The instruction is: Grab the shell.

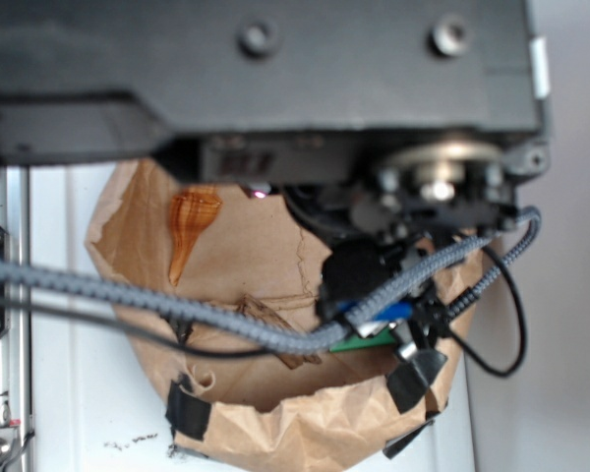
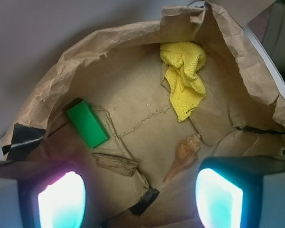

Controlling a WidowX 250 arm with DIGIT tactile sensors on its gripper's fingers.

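Hovering spread wide, the pincer [image 2: 140, 199] sits left of the shell [image 2: 184, 156]; descending here risks pinching the wood chunk [image 2: 116, 164] beside the shell.

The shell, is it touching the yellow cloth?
Apart. The wrist view shows bare brown paper between the shell and the yellow cloth.

Wrist view: striped spiral shell [image 2: 184, 156] in crumpled brown paper basin [image 2: 109, 80], wood chunk [image 2: 117, 165] to its left, green block [image 2: 87, 123] further left, yellow cloth [image 2: 184, 76] behind.
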